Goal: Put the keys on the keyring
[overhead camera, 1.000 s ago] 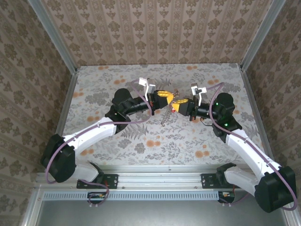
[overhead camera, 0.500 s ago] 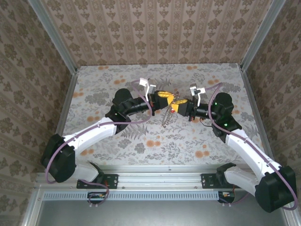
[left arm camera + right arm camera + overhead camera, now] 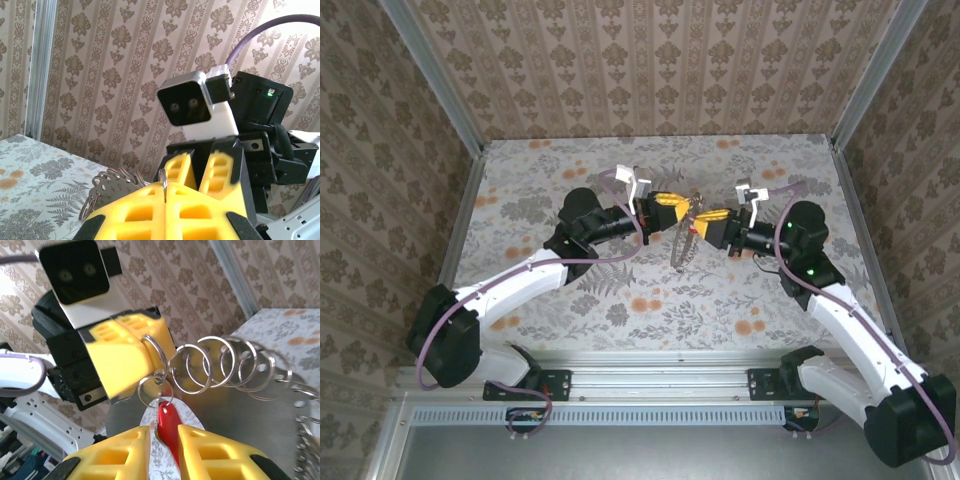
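Key [image 3: 169, 422] position?
— Red one, hanging from a small ring between the right gripper [image 3: 164, 436] fingers; jaws slightly parted, loose around it.
— Keyring [image 3: 114, 186]?
— Left gripper [image 3: 165, 187] is clenched on one loop. The rest hangs over the middle of the bench [image 3: 740, 290].

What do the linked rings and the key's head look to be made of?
The linked rings: polished metal, probably steel, judging by their thin silvery wire and bright glints. The key's head: apparently glossy red plastic, smooth, with a soft highlight.
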`<state>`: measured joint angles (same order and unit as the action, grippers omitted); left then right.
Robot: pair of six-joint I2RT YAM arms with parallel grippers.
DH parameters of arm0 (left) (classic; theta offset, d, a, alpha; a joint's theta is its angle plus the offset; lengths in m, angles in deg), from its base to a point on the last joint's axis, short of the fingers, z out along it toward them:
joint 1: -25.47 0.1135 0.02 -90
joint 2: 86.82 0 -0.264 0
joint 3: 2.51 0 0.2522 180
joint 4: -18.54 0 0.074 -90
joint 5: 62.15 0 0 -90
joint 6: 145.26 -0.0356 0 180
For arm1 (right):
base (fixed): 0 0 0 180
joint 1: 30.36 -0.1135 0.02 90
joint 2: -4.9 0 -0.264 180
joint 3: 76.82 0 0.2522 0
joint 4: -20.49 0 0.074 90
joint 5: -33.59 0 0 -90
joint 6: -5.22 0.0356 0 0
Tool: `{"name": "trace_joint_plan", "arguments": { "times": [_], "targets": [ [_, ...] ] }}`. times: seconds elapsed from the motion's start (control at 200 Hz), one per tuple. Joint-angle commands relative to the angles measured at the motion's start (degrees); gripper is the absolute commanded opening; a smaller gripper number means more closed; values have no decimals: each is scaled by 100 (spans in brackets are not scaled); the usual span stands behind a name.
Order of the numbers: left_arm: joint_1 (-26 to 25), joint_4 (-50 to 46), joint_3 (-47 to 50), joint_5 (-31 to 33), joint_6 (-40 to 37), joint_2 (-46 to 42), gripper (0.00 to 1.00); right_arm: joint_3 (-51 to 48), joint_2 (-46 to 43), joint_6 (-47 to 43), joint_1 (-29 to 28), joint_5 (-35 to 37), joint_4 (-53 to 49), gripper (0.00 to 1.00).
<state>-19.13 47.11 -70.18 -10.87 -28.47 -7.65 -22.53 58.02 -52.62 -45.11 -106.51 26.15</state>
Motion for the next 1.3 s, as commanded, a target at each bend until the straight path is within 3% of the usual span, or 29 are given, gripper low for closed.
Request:
{"name": "trace_joint_plan", "arguments": {
  "times": [0.0,0.355,0.915,1.295],
  "targets": [
    [0,320,-216,14,-55,-101,0,-20,-230,235,170,10,72,23],
    [-5,189,-205,-26,-82,-170,0,229,187,1071,197,-150,1152,27],
    [-4,153,-342,-144,-43,-53,0,449,621,1064,-114,-75,1384,27],
    [-36,171,-339,-181,20,43,0,499,638,1033,-152,-27,1398,19]
  ]
}}
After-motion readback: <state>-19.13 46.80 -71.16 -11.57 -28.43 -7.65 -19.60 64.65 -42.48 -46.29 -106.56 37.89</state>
